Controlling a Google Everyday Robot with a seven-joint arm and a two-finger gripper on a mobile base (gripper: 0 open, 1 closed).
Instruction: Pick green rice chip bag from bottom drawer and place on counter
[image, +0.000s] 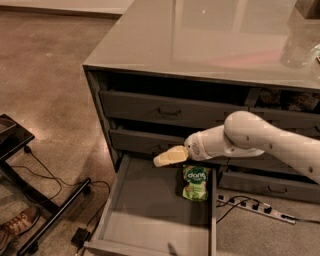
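The green rice chip bag (196, 183) stands upright in the open bottom drawer (145, 215), against its right wall near the back. My gripper (170, 156) hangs over the back of the drawer, just left of the bag and a little above it, not touching it. The white arm (260, 140) reaches in from the right, across the drawer fronts. The glossy grey counter (200, 40) is the cabinet's top, above the drawers.
Two closed handled drawers (167, 112) sit above the open one. The right stack's drawers (265, 187) are behind the arm. A power strip with cables (255, 207) lies on the floor at right. A black stand (30, 200) and a shoe (15, 230) are at left.
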